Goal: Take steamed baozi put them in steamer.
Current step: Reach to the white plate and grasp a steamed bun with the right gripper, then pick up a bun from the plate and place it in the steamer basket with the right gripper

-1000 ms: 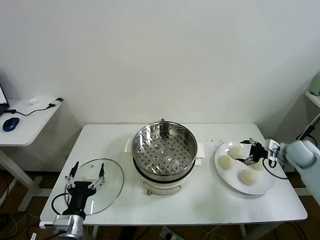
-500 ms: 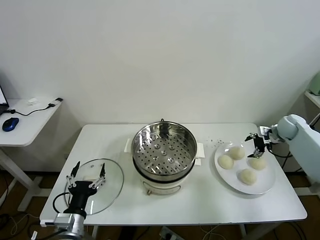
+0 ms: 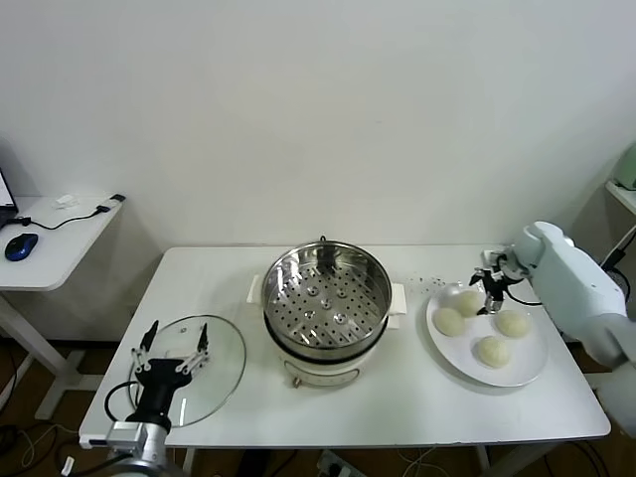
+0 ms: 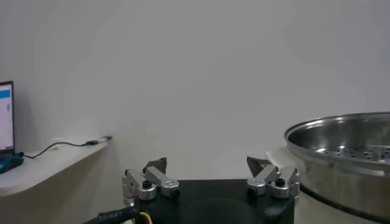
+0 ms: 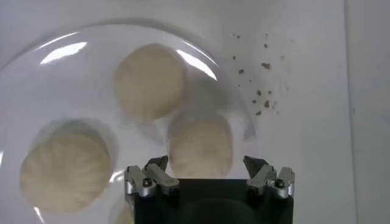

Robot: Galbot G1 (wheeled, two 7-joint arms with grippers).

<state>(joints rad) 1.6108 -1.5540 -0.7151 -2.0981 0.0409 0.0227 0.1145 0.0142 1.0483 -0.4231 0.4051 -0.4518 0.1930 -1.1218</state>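
The steamer (image 3: 325, 298), a shiny steel pot with a perforated floor on a white base, stands at the table's middle and holds nothing. Four cream-white baozi lie on a white plate (image 3: 530, 371) at the right: (image 3: 467, 302), (image 3: 449, 321), (image 3: 512, 323), (image 3: 492, 350). My right gripper (image 3: 490, 291) is open and hangs just above the plate's far side. In the right wrist view the gripper (image 5: 206, 165) is empty, with one baozi (image 5: 200, 143) centred below its spread fingers. Other baozi (image 5: 151, 81), (image 5: 66, 164) lie beside it. My left gripper (image 3: 174, 350) is parked open over the glass lid.
A round glass lid (image 3: 221, 370) lies flat at the table's front left. The left wrist view shows the open left gripper (image 4: 207, 167) and the steamer's rim (image 4: 341, 137). Crumbs (image 3: 429, 282) dot the table behind the plate. A side desk with a blue mouse (image 3: 22, 245) stands far left.
My right gripper has moved from the plate's right side toward its far left and turned to point down over the far baozi. The left arm and baozi have not moved.
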